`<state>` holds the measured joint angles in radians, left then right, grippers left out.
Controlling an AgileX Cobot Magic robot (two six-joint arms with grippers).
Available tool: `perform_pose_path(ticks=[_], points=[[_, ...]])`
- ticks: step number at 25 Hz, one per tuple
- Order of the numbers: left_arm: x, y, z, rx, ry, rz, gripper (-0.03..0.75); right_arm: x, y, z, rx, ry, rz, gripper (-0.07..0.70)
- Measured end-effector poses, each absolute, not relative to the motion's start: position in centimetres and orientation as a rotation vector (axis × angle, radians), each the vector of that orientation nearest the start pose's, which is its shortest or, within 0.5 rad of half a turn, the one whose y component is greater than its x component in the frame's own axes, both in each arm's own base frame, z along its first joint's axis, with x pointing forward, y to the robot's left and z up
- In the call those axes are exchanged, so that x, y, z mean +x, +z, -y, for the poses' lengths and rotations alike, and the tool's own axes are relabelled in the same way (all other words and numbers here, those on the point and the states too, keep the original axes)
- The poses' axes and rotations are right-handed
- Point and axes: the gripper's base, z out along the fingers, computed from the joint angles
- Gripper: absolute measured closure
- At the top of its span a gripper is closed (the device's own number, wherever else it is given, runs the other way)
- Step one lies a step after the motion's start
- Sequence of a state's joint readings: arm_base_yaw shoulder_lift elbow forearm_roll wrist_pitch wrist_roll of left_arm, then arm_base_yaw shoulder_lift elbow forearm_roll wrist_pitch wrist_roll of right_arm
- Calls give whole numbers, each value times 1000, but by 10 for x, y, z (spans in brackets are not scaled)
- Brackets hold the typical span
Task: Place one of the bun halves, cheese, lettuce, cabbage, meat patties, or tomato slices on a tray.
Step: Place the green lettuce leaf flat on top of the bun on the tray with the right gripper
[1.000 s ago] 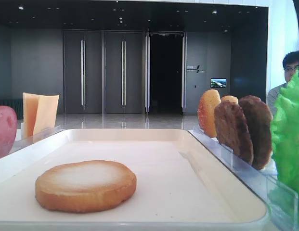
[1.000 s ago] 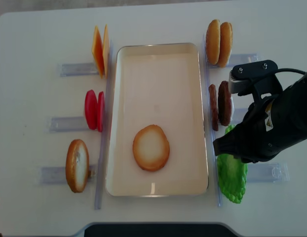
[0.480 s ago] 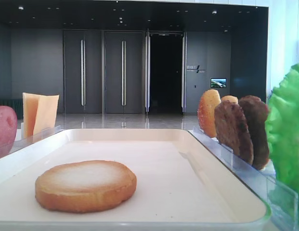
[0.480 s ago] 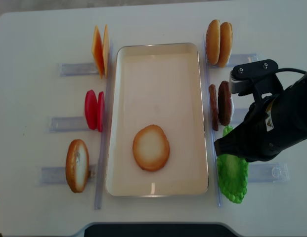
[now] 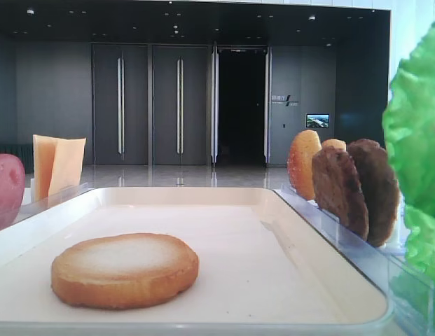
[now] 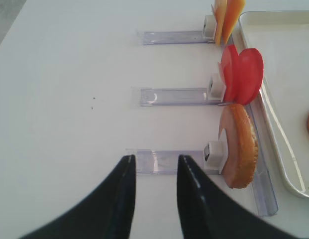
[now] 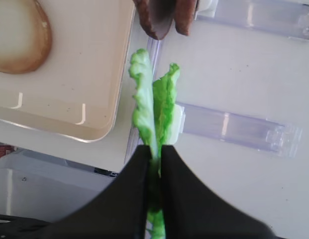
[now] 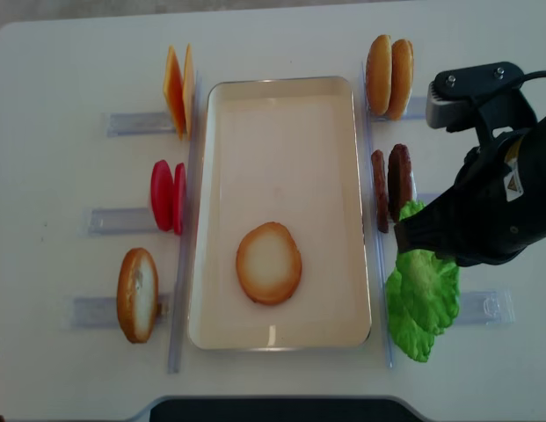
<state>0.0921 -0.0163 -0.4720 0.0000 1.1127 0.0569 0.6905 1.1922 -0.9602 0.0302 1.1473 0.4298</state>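
My right gripper [image 7: 154, 155] is shut on a green ruffled lettuce leaf [image 7: 143, 107], which hangs just right of the tray's front right corner [image 8: 422, 286]; the same leaf fills the right edge of the low view [image 5: 417, 119]. A second leaf [image 7: 168, 102] stands beside it in the clear holder. The cream tray [image 8: 281, 82] holds one bun half [image 8: 268, 263], pale face up. My left gripper [image 6: 155, 158] is open and empty, over the table left of a standing bun half [image 6: 240, 147].
Clear plastic holders line both sides of the tray. On the left stand cheese [image 8: 178, 86], tomato slices [image 8: 167, 195] and a bun half [image 8: 137, 294]. On the right stand two buns [image 8: 389, 76] and meat patties [image 8: 391, 185], close behind the lettuce.
The right gripper has shut on the lettuce leaf and raised it out of its holder. The leaf now spreads wider from above and sits higher in the low view.
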Motion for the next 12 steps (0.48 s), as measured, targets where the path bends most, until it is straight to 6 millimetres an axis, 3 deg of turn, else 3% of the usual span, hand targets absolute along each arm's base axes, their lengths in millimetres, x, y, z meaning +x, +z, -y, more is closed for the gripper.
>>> perform_pose_path(ticks=[5, 12], points=[[-6, 265, 1, -37, 89, -2109, 496, 149, 317, -128, -359, 308, -2858, 570], [-6, 265, 1, -37, 89, -2109, 496, 145, 320, -129, -353, 355, -2864, 570]])
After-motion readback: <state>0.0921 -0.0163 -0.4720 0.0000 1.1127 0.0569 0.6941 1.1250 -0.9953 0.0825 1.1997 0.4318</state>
